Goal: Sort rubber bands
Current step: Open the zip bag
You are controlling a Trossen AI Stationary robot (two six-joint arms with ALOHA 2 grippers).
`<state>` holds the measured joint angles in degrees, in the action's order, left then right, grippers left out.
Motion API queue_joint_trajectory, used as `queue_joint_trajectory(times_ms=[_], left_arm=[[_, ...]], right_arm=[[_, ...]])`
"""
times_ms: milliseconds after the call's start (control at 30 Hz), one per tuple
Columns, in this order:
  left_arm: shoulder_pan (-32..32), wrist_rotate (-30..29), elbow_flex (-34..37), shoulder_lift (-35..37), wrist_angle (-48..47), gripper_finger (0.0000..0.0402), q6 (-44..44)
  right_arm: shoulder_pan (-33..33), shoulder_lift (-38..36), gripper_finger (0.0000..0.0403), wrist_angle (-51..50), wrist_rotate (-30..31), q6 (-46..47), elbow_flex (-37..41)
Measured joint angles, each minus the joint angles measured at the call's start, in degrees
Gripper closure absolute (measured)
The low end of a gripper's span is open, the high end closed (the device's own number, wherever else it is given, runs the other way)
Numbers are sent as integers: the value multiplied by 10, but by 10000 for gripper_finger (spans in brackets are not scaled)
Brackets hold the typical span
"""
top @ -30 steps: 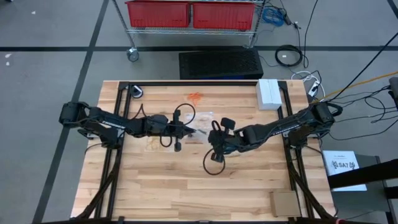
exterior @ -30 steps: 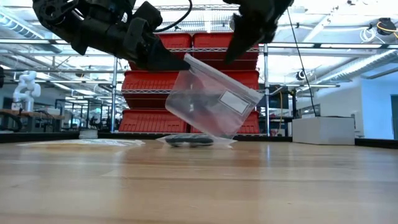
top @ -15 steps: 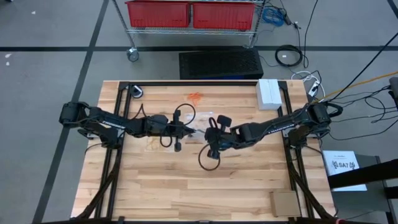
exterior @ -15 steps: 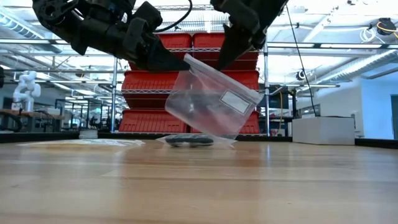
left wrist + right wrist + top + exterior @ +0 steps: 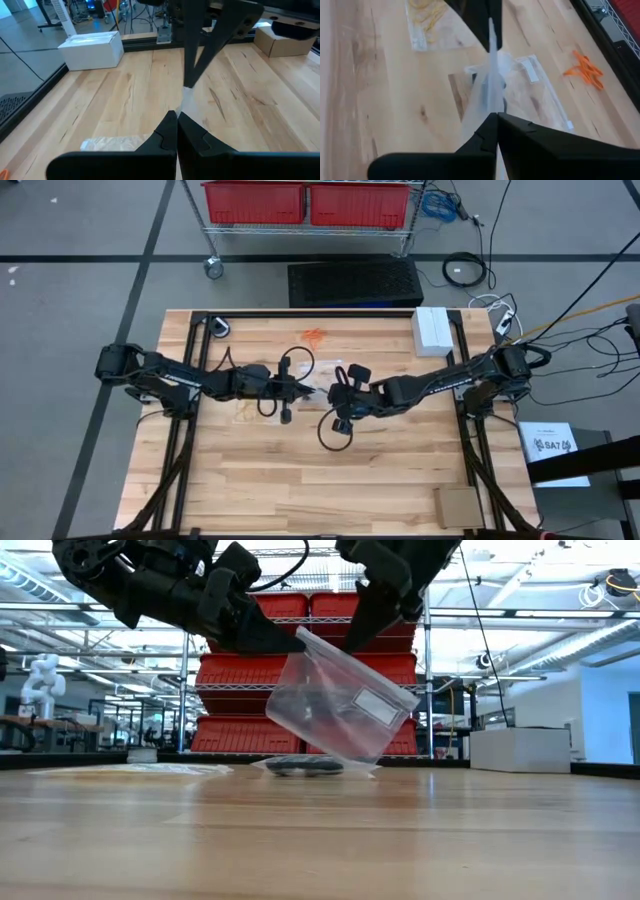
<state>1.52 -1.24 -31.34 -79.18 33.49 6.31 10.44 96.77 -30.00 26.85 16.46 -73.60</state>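
High view: both arms reach in over the wooden counter point(image 5: 300, 480) and meet near its middle. The left gripper point(image 5: 308, 390) and the right gripper point(image 5: 333, 394) face each other tip to tip over a clear bag point(image 5: 322, 391). A cluster of orange rubber bands point(image 5: 314, 336) lies loose on the wood at about twelve o'clock from the grippers, well apart from them. A white box point(image 5: 431, 330) sits at roughly two o'clock near the counter's far edge.

Low view: the bag point(image 5: 340, 705) hangs tilted above the counter, its top edge pinched by the left gripper point(image 5: 292, 641) at one corner and the right gripper point(image 5: 353, 641) farther along. Another bag holding black rubber bands point(image 5: 305, 766) lies flat on the wood at six o'clock below it.

Left wrist view: the left gripper point(image 5: 176, 120) is pressed together on the bag's thin edge, with the right gripper point(image 5: 190, 80) closed on the same edge just beyond.

Right wrist view: the right gripper point(image 5: 496, 120) pinches the bag point(image 5: 487, 95) edge-on. A flat bag with pale yellow rubber bands point(image 5: 427, 17) lies on the counter, and the orange bands point(image 5: 584, 70) lie bare on the wood.
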Motion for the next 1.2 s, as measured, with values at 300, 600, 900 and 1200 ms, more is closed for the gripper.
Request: queue_joint_trajectory(times_ms=[300, 600, 900, 1200], left_arm=[[0, 0, 0, 0, 0, 402, -10], [-9, 0, 0, 0, -1, 402, -17], [-28, 0, 0, 0, -2, 402, -30], [-30, -3, 0, 0, -2, 402, -30]], right_arm=[[4, 34, 403, 22, -32, 0, 0], [17, 53, 403, 36, 52, 41, 0], [12, 52, 403, 53, 102, 34, 0], [5, 55, 403, 57, -28, -23, 0]])
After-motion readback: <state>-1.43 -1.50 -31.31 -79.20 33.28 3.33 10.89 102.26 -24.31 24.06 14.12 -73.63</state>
